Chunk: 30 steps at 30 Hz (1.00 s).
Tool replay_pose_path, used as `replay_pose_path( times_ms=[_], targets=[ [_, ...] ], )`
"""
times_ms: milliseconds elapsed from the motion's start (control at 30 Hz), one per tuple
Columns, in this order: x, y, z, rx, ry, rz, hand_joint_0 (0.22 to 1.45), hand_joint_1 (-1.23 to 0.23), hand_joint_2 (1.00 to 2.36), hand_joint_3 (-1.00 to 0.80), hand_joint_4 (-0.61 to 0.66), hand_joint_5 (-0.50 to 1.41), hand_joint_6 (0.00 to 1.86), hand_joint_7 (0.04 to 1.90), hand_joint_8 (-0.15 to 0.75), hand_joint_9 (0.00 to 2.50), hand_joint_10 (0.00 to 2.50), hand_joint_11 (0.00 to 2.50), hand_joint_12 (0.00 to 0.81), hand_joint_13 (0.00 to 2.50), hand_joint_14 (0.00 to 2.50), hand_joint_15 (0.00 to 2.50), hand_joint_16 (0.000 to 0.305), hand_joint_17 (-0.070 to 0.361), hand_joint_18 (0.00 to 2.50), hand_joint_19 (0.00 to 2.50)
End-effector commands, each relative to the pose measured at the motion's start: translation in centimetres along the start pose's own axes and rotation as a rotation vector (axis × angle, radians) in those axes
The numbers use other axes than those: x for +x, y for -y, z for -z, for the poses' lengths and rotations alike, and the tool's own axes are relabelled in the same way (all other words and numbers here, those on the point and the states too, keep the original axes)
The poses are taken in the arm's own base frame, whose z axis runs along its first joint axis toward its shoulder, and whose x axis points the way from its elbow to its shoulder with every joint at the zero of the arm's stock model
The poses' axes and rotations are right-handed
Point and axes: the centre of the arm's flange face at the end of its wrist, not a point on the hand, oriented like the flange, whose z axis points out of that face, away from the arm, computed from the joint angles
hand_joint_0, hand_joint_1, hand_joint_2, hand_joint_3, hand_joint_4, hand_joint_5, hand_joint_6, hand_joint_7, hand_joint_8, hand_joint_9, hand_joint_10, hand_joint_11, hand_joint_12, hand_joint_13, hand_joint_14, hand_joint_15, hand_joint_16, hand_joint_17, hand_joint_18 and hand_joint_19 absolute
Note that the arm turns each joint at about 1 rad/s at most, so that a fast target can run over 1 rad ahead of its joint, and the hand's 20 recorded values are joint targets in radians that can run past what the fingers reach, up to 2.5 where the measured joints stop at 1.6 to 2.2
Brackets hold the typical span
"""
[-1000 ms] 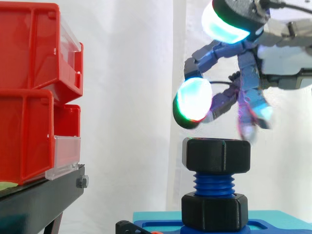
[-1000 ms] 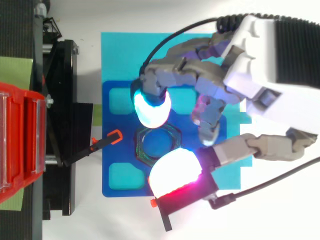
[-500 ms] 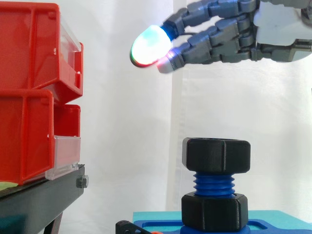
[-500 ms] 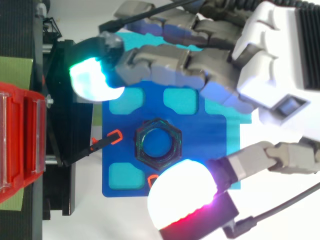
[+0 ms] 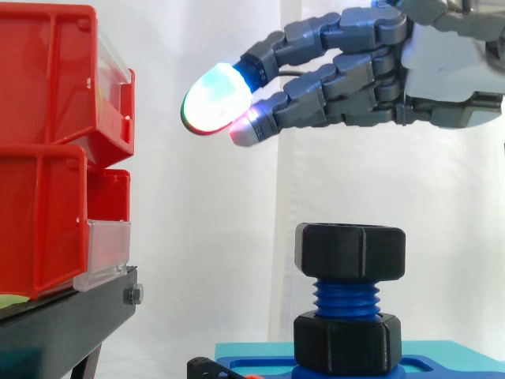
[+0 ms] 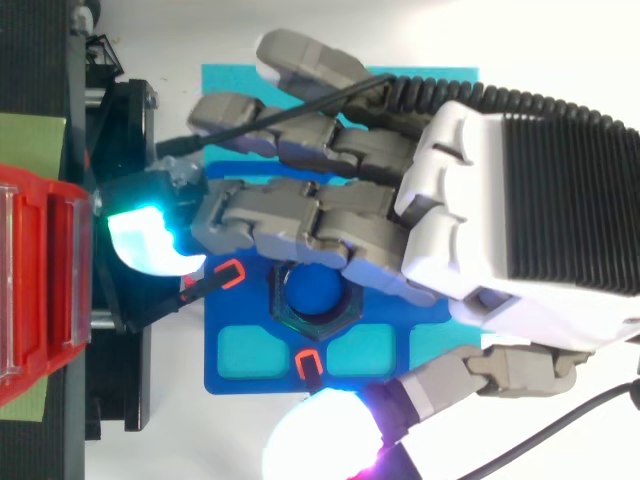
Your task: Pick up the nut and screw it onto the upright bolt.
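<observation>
A black hex nut [image 5: 350, 251] sits on top of the upright blue threaded bolt [image 5: 346, 298], with a second black nut [image 5: 347, 342] lower at its base. From above, the top nut [image 6: 315, 304] rings the bolt's blue end, partly under my fingers. My hand [image 5: 442, 75] hovers well above the nut, its fingers [image 5: 316, 79] stretched straight out to the left, holding nothing. The hand [image 6: 500, 220] spans the blue base plate [image 6: 240, 350] in the top view, one glowing fingertip [image 6: 150, 240] over the black stand, the other by the plate's lower edge.
Red bins [image 5: 55, 150] are stacked on a black stand [image 5: 63, 324] at the left. The blue plate rests on a cyan mat [image 5: 442, 349]. A white curtain hangs behind.
One second ago the fingers were curled down above the top nut. They have straightened and risen, and the hand has shifted left over the plate.
</observation>
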Motion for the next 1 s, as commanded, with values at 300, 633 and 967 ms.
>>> replay_pose_path(
  times_ms=[300, 633, 967],
  targets=[
    [1.3, 0.0, 0.7, -0.014, -0.048, 0.012, 0.43, -0.35, 1.0, -0.5, 0.14, -0.24, 0.5, 0.63, 0.224, 0.24, 0.0, 0.0, 0.36, 0.22, 0.0, 0.0, 0.054, 0.121, 0.0, 0.0],
    [1.2, 0.3, 0.8, -0.023, -0.058, 0.02, 0.39, -0.21, 1.0, -0.5, 0.12, -0.24, 0.5, 0.59, 0.189, 0.0, 0.0, 0.0, 0.355, 0.0, 0.0, 0.0, 0.059, 0.133, 0.0, 0.0],
    [3.5, 2.0, 2.2, -0.021, -0.114, 0.059, 0.37, -0.11, 1.0, -0.5, 0.34, -0.17, 0.5, 0.72, 0.151, 0.0, 0.0, 0.0, 0.345, 0.0, 0.0, 0.0, 0.061, 0.137, 0.0, 0.0]
  ],
)
